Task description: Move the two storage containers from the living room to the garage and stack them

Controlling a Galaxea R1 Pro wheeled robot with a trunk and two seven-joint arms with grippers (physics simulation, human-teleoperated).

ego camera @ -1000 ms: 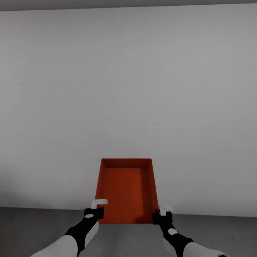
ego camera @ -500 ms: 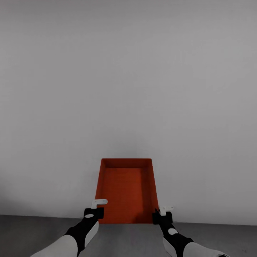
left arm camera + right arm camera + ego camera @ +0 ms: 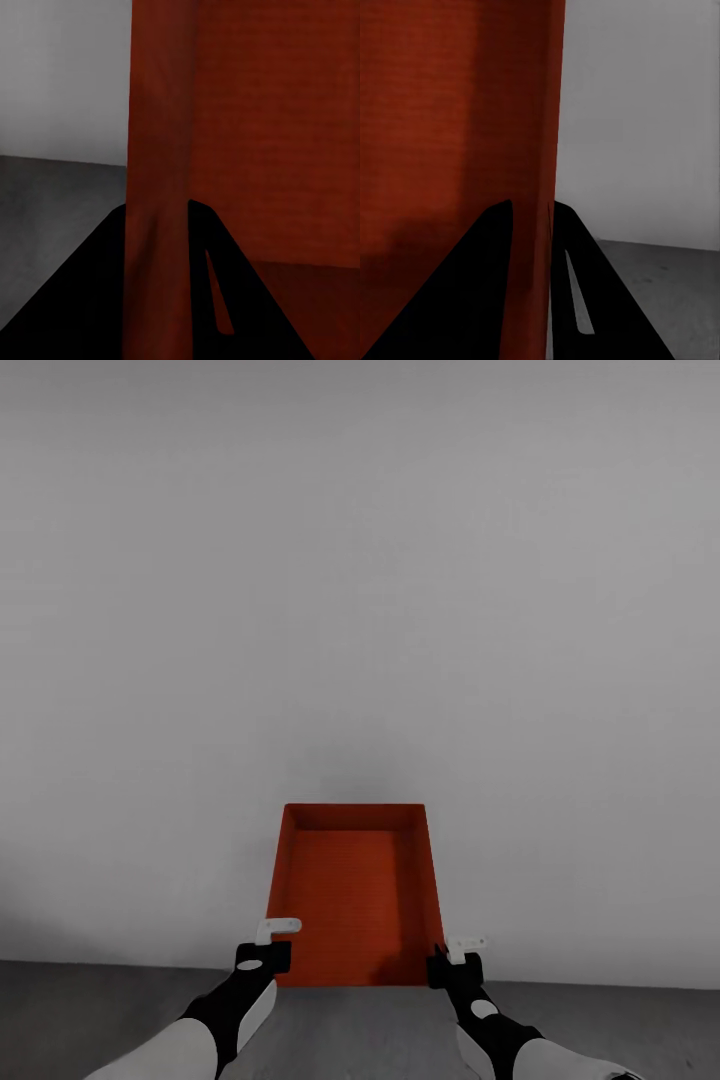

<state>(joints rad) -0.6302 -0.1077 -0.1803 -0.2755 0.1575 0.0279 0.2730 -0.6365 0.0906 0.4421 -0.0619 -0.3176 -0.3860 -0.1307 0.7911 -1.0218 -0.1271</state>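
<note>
Orange-red storage container (image 3: 355, 895) is up in the air at six o'clock, carried between both arms. Left end effector (image 3: 268, 950) is clamped on its left wall, right end effector (image 3: 456, 962) pinches the right wall. Pale grey wall (image 3: 360, 580) dead ahead at twelve, dark concrete floor (image 3: 100, 1010) below.

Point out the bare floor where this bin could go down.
Bare dark concrete floor runs along the foot of the pale wall, to the left of the left claw and to the right of the right claw. The crowded spot is the middle: the orange-red container hangs there, a claw clamped on each side wall.
</note>
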